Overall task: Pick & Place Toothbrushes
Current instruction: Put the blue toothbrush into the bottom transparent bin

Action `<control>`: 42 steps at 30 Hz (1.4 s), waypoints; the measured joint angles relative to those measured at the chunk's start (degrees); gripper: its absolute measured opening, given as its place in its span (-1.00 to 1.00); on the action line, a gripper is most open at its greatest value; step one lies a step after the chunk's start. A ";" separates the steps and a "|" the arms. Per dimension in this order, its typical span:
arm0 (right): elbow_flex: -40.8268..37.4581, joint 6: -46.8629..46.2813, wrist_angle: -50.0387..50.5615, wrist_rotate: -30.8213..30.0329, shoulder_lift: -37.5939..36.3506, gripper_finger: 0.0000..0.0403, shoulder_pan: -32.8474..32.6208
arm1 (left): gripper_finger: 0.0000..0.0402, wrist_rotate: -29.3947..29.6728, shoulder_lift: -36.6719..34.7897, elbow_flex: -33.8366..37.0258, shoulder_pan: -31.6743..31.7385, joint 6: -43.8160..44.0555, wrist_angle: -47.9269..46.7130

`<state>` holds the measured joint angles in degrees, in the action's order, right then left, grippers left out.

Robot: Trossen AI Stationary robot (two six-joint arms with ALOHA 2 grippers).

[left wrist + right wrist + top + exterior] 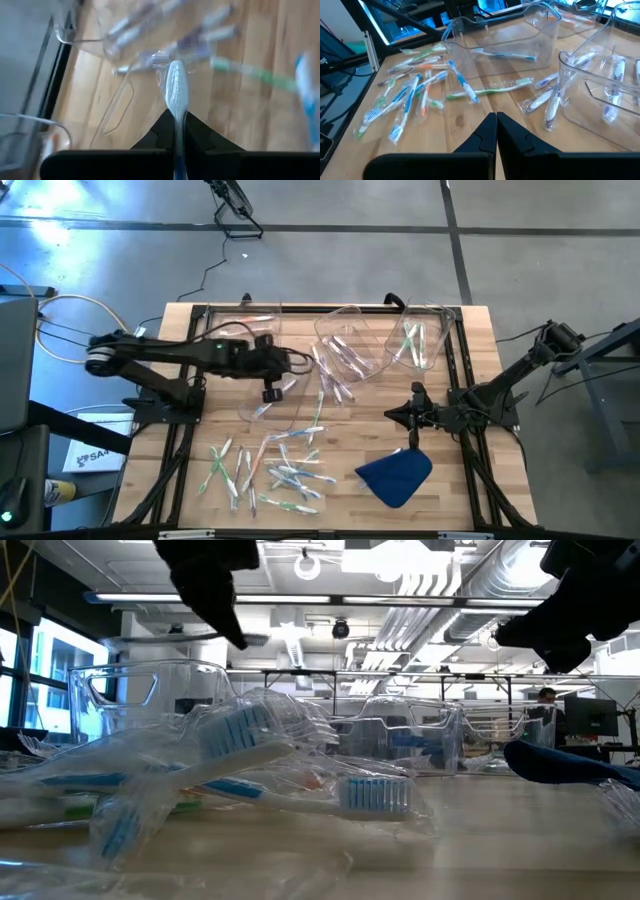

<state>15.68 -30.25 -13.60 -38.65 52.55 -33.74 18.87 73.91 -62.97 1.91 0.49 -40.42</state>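
L gripper [270, 392] is clamped on a single toothbrush [176, 95] w/ pale blue head, held over the left bin [262, 370], the landmark here. Brush sticks out past the fingertips, head forward.

How to do it well (my read): this looks like the carry/drop step. Keep wrist steady, get brush fully inside the left bin's walls before letting go, release low so the brush doesn't bounce out or hang over the rim. Align brush w/ the bin's long side. Don't clip the rim on way out.

R gripper [496, 122] is pinched closed, holding nothing, parked to the right of the left bin, near the blue cloth [395, 475].

Containers:
- left bin: clear, at least one blue-accent brush lying in it per R wrist view.
- middle bin [350, 345]: just right of left bin, tilted, several wrapped brushes w/ purple accents; a few spill onto the counter [480, 330] beside it.
- right bin [420, 340]: further right, a few green-accent brushes.

Loose toothbrushes [275, 470] – big scatter on counter in front of left bin, green/blue/pink mixed, still unsorted. Plenty left to do.
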 joint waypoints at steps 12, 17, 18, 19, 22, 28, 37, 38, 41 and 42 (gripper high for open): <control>-0.02 0.22 0.19 -0.22 0.00 -0.98 0.00 | -0.96 -1.18 0.51 3.97 -0.07 12.53 6.32; -0.02 0.15 0.89 -0.20 0.00 -0.98 0.00 | -0.96 0.88 5.06 3.99 -0.52 14.18 13.75; -0.02 0.12 0.97 -0.22 0.00 -0.98 0.00 | -0.96 0.80 5.66 3.99 -0.54 14.37 15.46; -0.02 0.12 0.99 -0.22 -0.01 -0.98 0.00 | -0.96 0.72 6.25 3.99 -0.52 14.38 16.18; -0.05 0.08 1.43 -0.20 0.00 -0.98 0.00 | -0.96 -0.17 8.66 3.86 -0.52 15.96 17.05; -0.09 0.08 1.72 -0.17 -0.02 -0.98 -0.02 | -0.96 0.31 11.91 3.97 -0.55 20.88 12.86; -0.09 -0.14 2.72 -0.16 -0.02 -0.98 -0.02 | -0.93 2.71 13.37 3.97 -0.44 21.09 13.46; -0.09 -0.14 2.72 -0.13 -0.01 -0.98 -0.02 | -0.93 2.73 13.37 3.95 -0.44 21.05 13.76; -0.09 -0.16 2.72 -0.13 -0.01 -0.98 -0.01 | -0.92 2.73 13.35 3.95 -0.44 20.32 13.01; -0.09 -0.16 2.70 -0.12 -0.01 -0.98 -0.01 | -0.92 2.76 13.35 3.95 -0.44 20.01 12.93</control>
<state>15.59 -30.41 -10.90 -38.77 52.54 -33.75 21.63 87.26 -59.02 1.48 20.50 -27.49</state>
